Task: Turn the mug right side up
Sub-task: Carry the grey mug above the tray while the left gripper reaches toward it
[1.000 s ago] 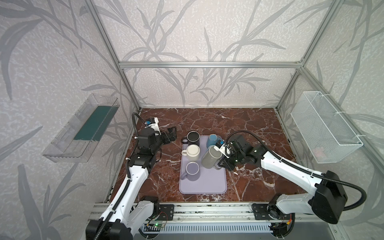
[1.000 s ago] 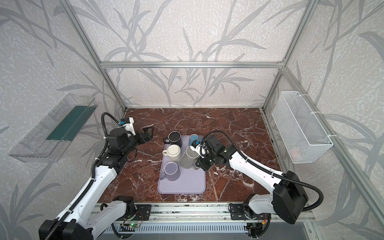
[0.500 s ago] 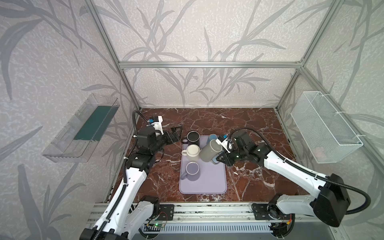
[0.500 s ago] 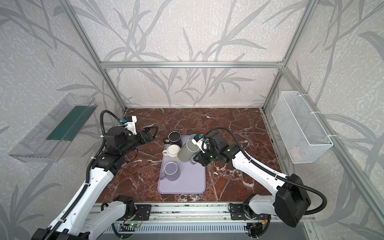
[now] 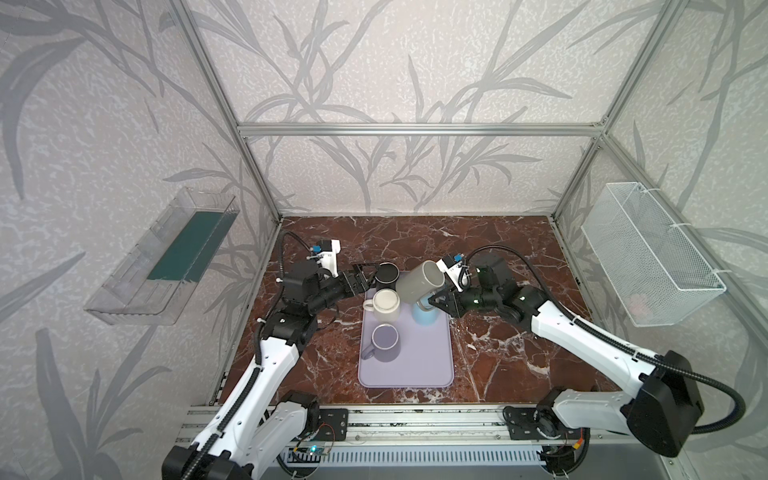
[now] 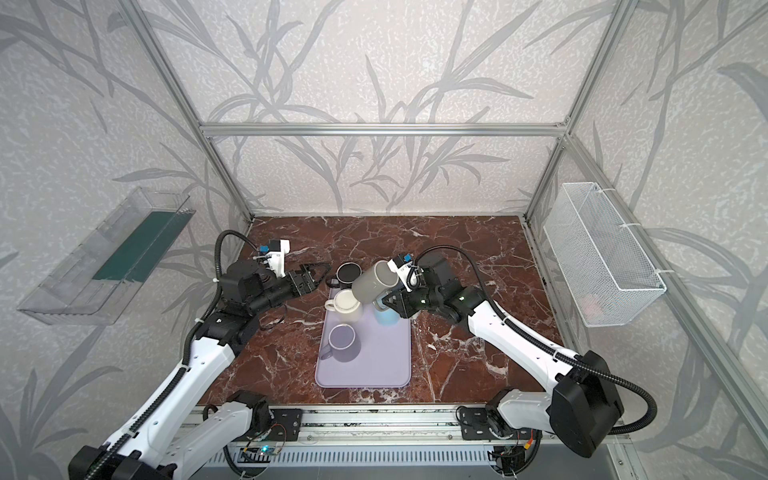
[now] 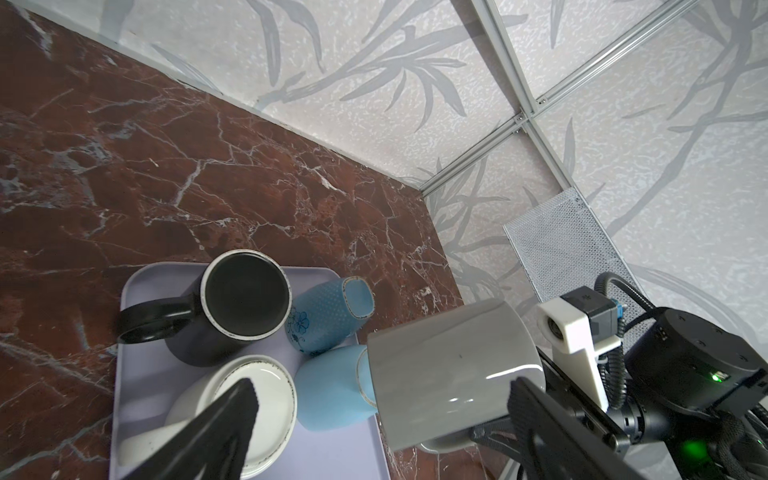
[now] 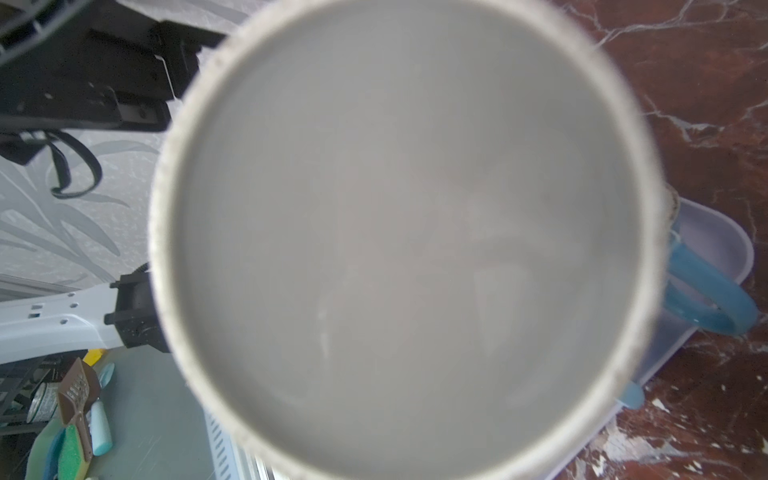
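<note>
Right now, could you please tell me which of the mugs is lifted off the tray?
The grey mug: the right claw holds it tilted above the lilac tray, while every other mug sits on it.

The glossy grey ceramic mug (image 5: 419,280) is raised and tipped almost horizontal, base pointing right and handle underneath. Its underside is plain grey. It hangs above the rear of the lavender plastic tray (image 5: 415,365).
</note>
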### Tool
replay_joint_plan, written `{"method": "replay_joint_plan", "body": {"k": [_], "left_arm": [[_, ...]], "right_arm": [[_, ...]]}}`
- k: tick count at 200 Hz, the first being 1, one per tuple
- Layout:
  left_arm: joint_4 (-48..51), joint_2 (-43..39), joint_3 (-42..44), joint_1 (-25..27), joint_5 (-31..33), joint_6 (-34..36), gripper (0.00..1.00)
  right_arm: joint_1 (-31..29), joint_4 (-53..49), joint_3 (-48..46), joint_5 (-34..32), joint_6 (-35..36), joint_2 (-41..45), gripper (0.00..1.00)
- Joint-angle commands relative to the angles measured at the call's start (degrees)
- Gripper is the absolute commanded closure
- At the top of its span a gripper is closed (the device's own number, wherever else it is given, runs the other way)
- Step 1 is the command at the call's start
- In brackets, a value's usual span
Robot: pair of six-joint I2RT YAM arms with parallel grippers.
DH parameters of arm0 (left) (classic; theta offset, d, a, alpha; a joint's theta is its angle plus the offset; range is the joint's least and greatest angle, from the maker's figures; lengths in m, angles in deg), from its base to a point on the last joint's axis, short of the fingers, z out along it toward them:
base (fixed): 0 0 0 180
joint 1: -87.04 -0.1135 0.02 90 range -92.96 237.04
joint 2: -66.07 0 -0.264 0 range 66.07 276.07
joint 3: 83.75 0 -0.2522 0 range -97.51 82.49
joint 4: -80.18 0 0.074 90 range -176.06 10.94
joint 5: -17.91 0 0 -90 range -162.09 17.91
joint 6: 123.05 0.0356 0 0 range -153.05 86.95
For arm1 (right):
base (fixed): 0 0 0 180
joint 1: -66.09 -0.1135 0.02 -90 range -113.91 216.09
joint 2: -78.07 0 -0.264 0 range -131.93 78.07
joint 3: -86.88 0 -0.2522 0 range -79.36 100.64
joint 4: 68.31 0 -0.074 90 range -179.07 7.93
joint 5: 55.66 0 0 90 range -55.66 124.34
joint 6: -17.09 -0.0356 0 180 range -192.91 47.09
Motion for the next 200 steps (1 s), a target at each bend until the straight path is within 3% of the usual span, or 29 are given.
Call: {"method": "replay_joint_plan", "body": {"k": [1, 119, 200], "left_arm": [[-3.8, -0.1, 0.5, 0.4, -3.7, -2.7, 0.04], [-21.8, 6.8, 4.3, 1.1, -13.9, -14.2, 0.10], [-49.9, 18.9, 6.6, 2.0, -16.9, -26.9, 0.18]], "right_arm": [[0.9, 10.4, 2.4, 2.8, -1.9, -0.1, 1.00], [3.5, 21.0, 10.4, 4.9, -7.5, -7.2, 1.00], [4.3, 31.6, 13.2, 10.4, -15.1, -11.4, 1.00]]}}
